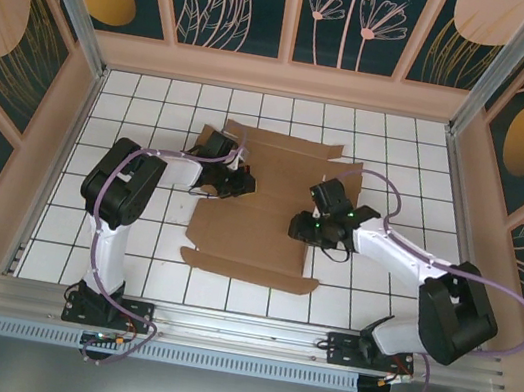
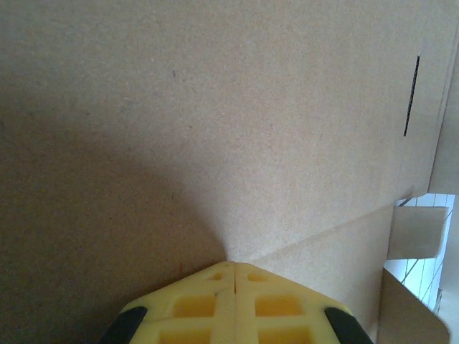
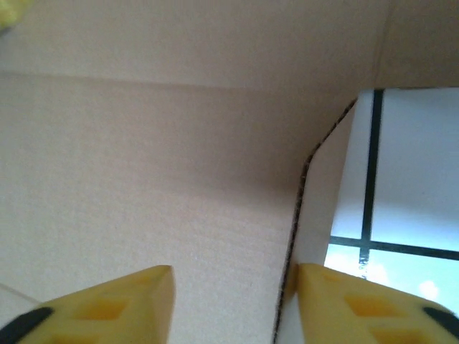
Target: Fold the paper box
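The table (image 1: 402,150) is a flat top of white square tiles with thin dark grid lines, boxed in by pale wooden edging. Around it stand wall panels (image 1: 246,0) in dark teal, printed with peach and gold leaves and flower stems. A ribbed metal rail (image 1: 238,329) runs along the near edge, where the 2 arms are bolted.

The paper box (image 1: 257,226) lies between the 2 grippers as a large flat sheet of plain brown cardboard with flaps and notched edges. Its far flap is raised a little off the tiles.

The left gripper (image 1: 234,179) sits over the sheet's left part. In its wrist view the 2 yellow fingers are pressed fully together (image 2: 233,269), their tip touching the cardboard (image 2: 215,107) where a crease runs off to the right. Ahead and to the right of the tip is a narrow dark slot (image 2: 411,97).

The right gripper (image 1: 302,226) hovers at the sheet's right edge with its jaws partly apart (image 3: 235,272). The matte cardboard (image 3: 143,165) lies ahead of its left finger. The sheet's rough corrugated edge runs just inside the right finger, with glossy tile beyond it.
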Controlling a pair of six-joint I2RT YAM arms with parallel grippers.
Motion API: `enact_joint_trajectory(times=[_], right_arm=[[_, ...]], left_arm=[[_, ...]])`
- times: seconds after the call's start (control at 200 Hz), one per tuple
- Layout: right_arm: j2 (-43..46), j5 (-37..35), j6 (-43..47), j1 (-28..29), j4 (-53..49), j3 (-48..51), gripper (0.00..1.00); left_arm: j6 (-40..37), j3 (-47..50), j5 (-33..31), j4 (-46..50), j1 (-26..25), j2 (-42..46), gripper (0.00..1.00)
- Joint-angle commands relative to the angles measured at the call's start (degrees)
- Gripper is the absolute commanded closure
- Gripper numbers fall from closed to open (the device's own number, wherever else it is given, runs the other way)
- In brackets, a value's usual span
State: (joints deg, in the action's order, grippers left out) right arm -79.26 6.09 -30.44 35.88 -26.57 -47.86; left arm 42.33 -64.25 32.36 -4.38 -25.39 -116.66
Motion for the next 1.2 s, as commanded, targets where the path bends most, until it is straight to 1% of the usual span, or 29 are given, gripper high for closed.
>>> enact_joint_trajectory(times=[0.0,0.075,0.135,0.195,0.3,0.335,0.395,0.41,0.465,0.686,0.771,0.881,0.951,1.001,1.066,1.151,1.196], right_arm=[[5.88,-5.63,4.97,-0.27,-3.13,-5.45,0.43],[6.54,-6.49,5.17,-0.16,-6.13,-5.94,0.39],[7.85,-6.27,3.42,-0.32,-6.41,-3.84,0.36],[9.54,-5.93,1.32,-0.74,-5.29,-0.51,0.34],[12.47,-2.24,-0.81,-3.15,-1.52,6.0,0.32],[12.95,-1.19,-1.14,-4.13,-0.69,7.63,0.29],[13.16,-0.89,-1.88,-4.24,-0.15,9.4,0.27],[13.22,-1.04,-2.05,-5.8,-0.03,9.78,0.27],[13.38,-0.66,-2.47,-6.83,1.06,11.52,0.25],[12.39,9.5,-2.48,-13.14,8.1,17.51,0.22],[11.63,13.23,-3.08,-14.62,11.35,19.63,0.22],[9.86,17.35,-3.86,-14.78,16.37,21.9,0.26],[8.04,19.45,-4.64,-14.77,19.64,23.01,0.33],[6.29,19.66,-5.22,-14.7,20.99,23.42,0.39],[4.47,18.75,-4.92,-13.9,21.65,23.01,0.46],[3.07,15.52,-4.9,-12.42,21.13,21.28,0.58],[2.02,12.91,-4.83,-10.93,19.56,19.5,0.63]], left_arm=[[-0.6,1.79,-2.16,4.16,-0.27,-1.18,1.0],[-0.97,1.2,-2.48,4.69,-0.28,-0.33,1.0],[-1.15,0.79,-2.39,5.0,-0.28,-0.05,1.0],[-1.1,1.11,-2.39,4.67,-0.28,0.38,1.0],[-1.03,1.82,-2.31,3.89,-0.25,0.82,1.0],[-0.81,2.0,-2.01,3.52,-0.28,0.82,1.0],[-0.58,1.96,-1.81,3.33,-0.28,0.87,1.0],[-0.58,1.94,-1.82,3.33,-0.28,0.9,1.0],[-0.55,1.8,-1.79,3.38,-0.26,1.04,1.0],[1.02,2.26,0.28,1.61,-0.26,0.58,1.0],[1.67,2.55,1.04,0.91,-0.28,0.49,1.0],[1.91,2.79,1.4,0.48,-0.28,0.6,1.0],[2.14,3.14,1.74,-0.09,-0.25,0.82,1.0],[2.15,3.25,1.77,-0.19,-0.26,0.91,1.0],[2.42,3.5,1.57,-0.61,-0.23,0.96,1.0],[2.63,3.34,1.83,-0.76,-0.23,0.83,1.0],[2.64,3.63,1.43,-0.92,-0.23,1.03,1.0]])
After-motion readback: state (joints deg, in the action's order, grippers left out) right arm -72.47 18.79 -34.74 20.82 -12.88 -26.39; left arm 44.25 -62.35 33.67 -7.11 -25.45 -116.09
